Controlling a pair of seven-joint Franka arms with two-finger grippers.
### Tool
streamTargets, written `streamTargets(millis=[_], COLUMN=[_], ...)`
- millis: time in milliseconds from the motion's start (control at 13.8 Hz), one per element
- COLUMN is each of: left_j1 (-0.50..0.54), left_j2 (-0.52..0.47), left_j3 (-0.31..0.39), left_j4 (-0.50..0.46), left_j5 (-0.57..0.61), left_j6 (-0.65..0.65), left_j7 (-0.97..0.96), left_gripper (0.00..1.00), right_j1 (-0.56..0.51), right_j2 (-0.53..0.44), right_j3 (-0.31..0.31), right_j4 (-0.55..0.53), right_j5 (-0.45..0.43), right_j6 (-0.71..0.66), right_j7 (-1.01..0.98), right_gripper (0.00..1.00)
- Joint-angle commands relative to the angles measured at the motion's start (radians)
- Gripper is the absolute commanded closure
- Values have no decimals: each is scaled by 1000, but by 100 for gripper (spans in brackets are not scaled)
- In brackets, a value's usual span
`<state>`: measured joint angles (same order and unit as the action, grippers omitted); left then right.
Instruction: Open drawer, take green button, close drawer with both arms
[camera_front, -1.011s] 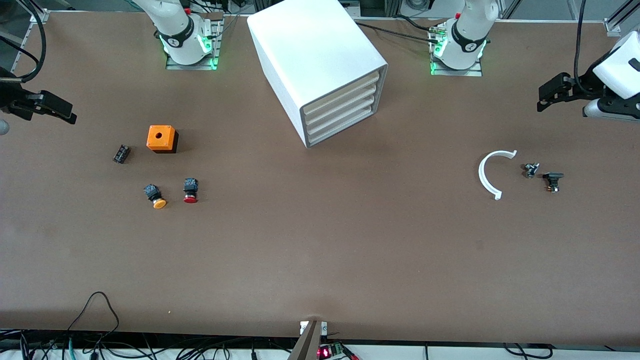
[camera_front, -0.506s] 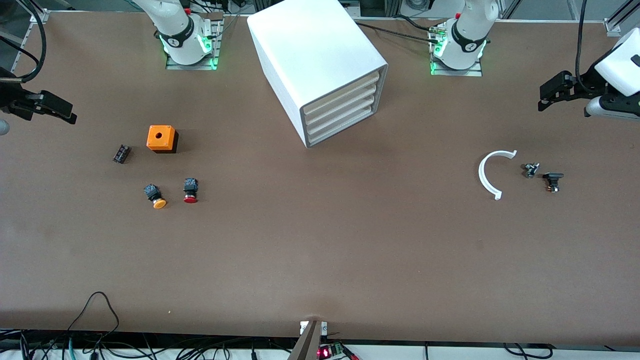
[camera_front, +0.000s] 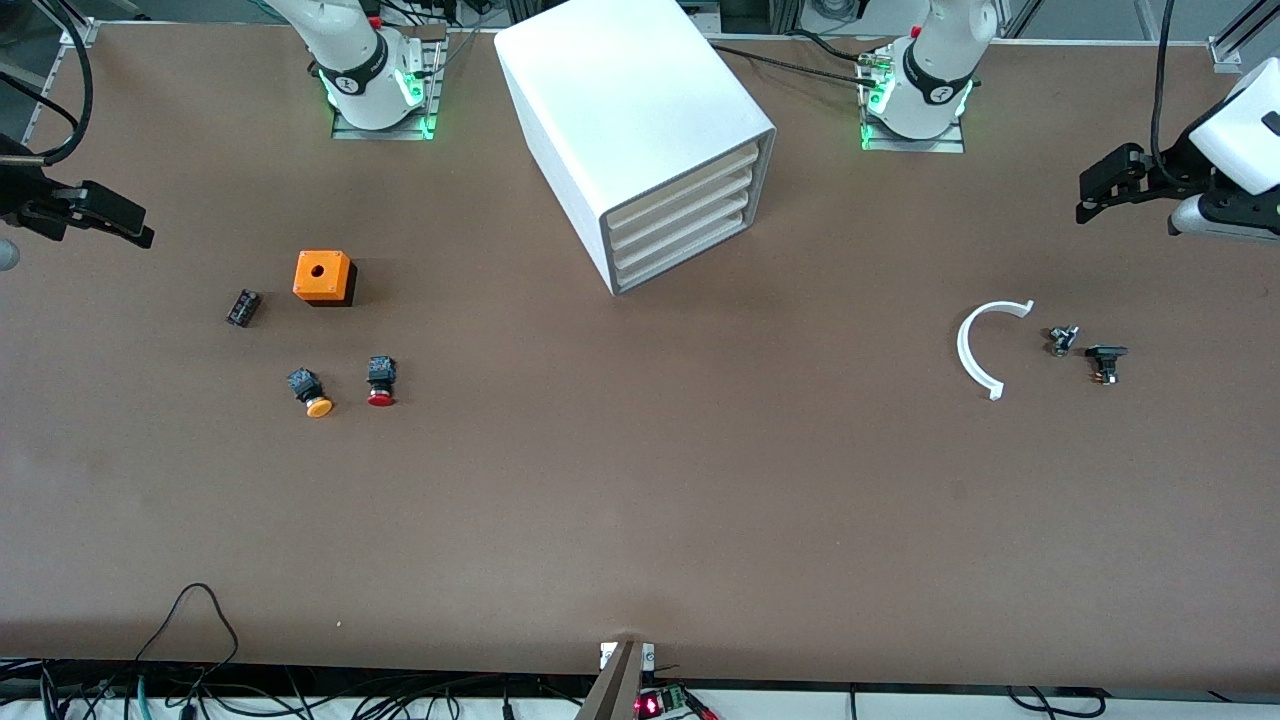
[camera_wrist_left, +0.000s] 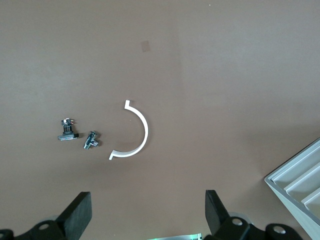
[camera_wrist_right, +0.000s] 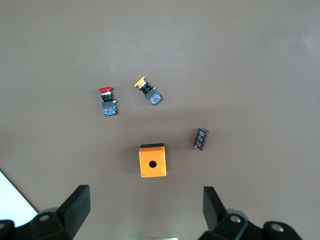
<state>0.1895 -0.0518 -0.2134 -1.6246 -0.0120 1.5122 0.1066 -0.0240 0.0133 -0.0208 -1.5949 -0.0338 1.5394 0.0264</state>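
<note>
Brown table (camera_front: 640, 500) holds the closed drawer (camera_front: 683, 251), well apart from both wide-open end effectors (camera_front: 1100, 190) (camera_front: 120, 222).

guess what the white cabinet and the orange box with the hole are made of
White cabinet: probably plastic or painted sheet, smooth, slightly glossy, straight edges, evenly lit top. Orange box: likely molded plastic lid, matte, uniform color, small corner screws, on a black base.
</note>
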Motion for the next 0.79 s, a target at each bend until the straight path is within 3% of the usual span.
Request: streamTargets(millis=[0, 433, 578, 722], left_j1=[-21, -5, -12, -13], left_j2=[85, 246, 315, 409], left_j3=[-10, -11, -17, -34], left_j4=[34, 2, -24, -165], left_j5=[9, -25, -171, -343], left_j6=[-32, -30, -24, 111], left_j7=[16, 54, 59, 70], left_gripper=[0, 0, 0, 0], right_j1=[-1, -1, -1, -2], right_j2=[-15, -15, -16, -15], right_j3=[-2, -5, -5, -7], right_j4=[-16, -16, -16, -16], right_j5=[20, 19, 19, 19], right_j6=[-2, -1, -2, 2], right_j7=[-7, -13, -11, -11], right_gripper=[0, 0, 0, 0])
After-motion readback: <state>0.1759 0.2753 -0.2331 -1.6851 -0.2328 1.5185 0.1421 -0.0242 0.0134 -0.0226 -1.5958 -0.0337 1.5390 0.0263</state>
